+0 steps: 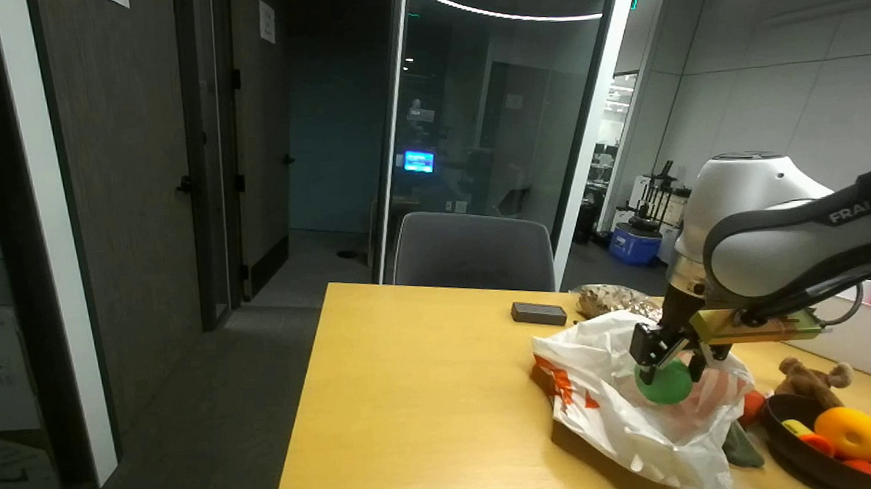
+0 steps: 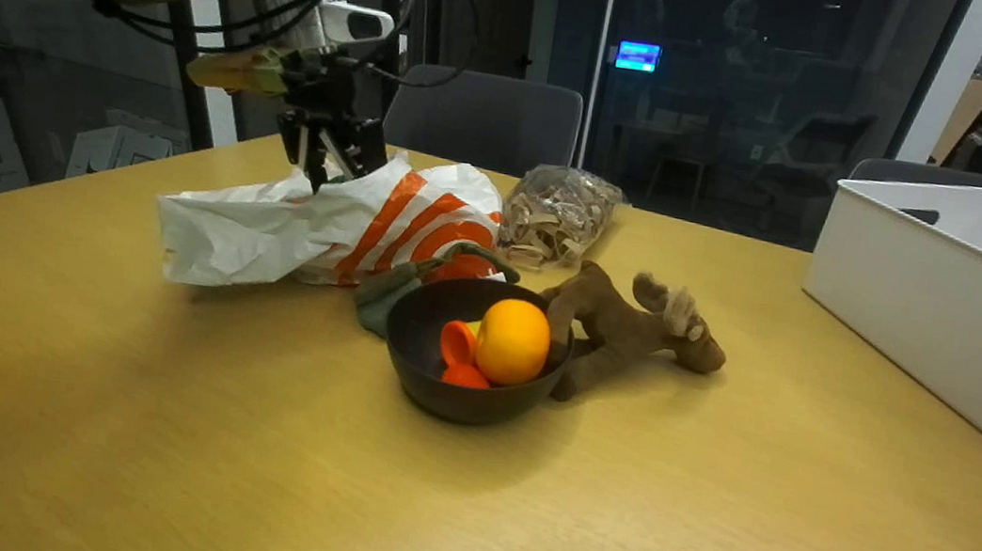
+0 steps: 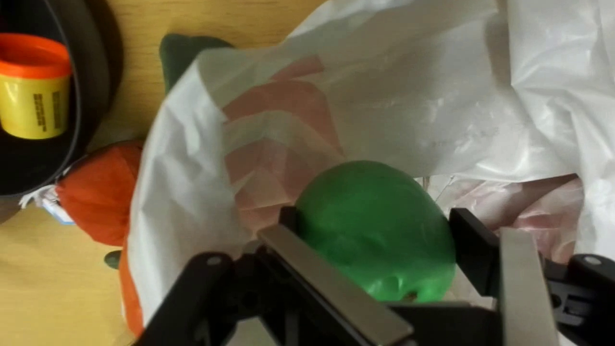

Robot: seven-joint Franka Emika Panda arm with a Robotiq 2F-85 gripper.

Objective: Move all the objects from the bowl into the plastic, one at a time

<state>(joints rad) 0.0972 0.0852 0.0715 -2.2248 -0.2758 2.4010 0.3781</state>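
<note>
Dark glass panel (image 1: 500, 131) (curved light strip (image 1: 499, 14) up top), grey chair (image 1: 472, 252), pale wall (image 1: 789, 97), dark floor (image 1: 207, 409)

Wrist view close above bag (image 3: 394, 110)

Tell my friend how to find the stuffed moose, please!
Find the wooden table, then the dark round bowl on it. Right beside the bowl, toward the big white bin, is the plush moose. Unlike the round orange in the bowl, it's brown, with tan antlers.
</note>
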